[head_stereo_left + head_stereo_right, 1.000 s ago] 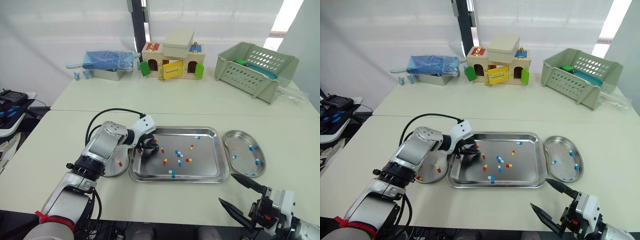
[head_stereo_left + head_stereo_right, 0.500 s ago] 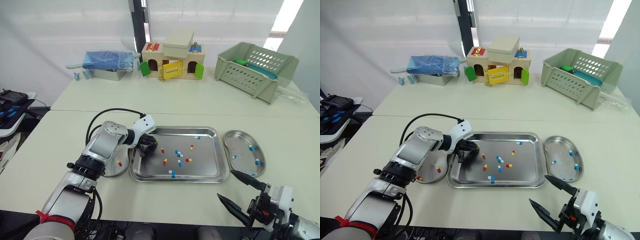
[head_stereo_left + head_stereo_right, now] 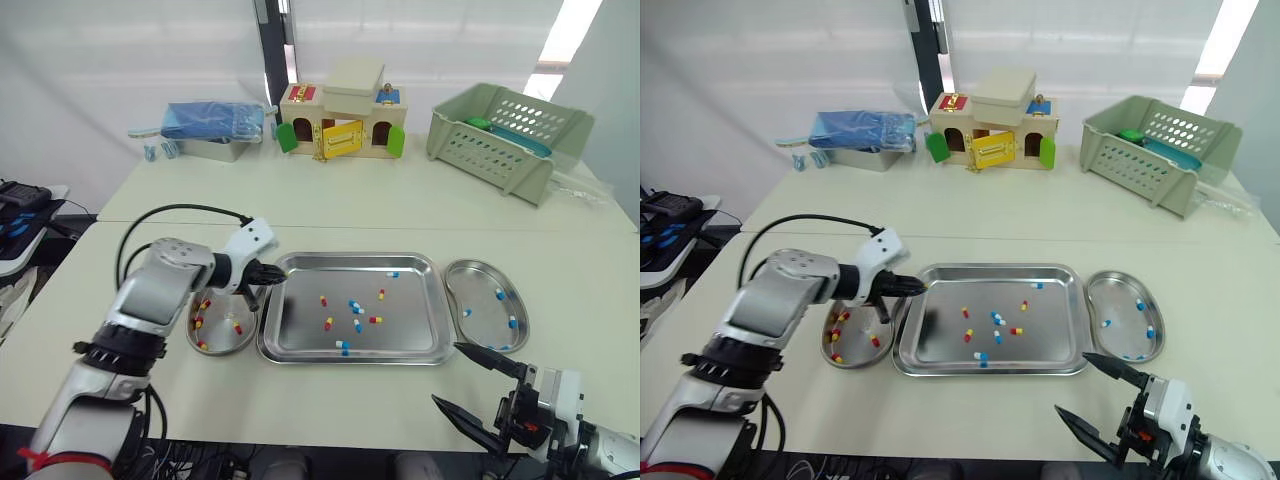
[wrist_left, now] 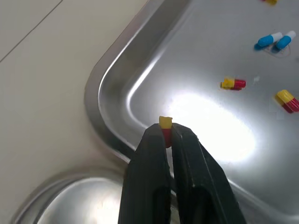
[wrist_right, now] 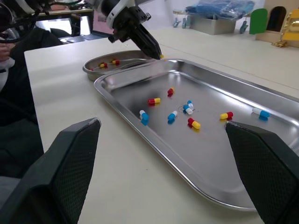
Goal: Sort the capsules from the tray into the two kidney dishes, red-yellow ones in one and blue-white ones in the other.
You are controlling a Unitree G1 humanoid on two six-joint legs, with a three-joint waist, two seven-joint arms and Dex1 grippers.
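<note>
**Left gripper holds a red-yellow capsule at the tray's edge**

The left gripper (image 4: 166,133) is pinched tight on a red-yellow capsule (image 4: 165,125), whose yellow end pokes out past the black fingertips. It hangs over the tray's far-left corner, right at the rim, with the left dish (image 3: 215,347) just beside it.

The tray (image 3: 430,262) sits in the middle of the table (image 3: 350,200), with a dish touching or almost touching each short side. Loose capsules lie scattered across the tray floor. There are red-yellow ones (image 3: 323,300) toward the middle and blue-white ones (image 3: 355,307) among them, plus one blue-white near the far rim and another near the front rim.

The left dish holds several red-yellow pieces (image 3: 238,327). The right dish (image 3: 487,268) holds a few blue-white pieces (image 3: 502,295).

The right gripper (image 3: 1072,382) hovers low over the table's front edge, near the tray's front-right corner. Its two fingers are spread wide apart with nothing between them.
</note>
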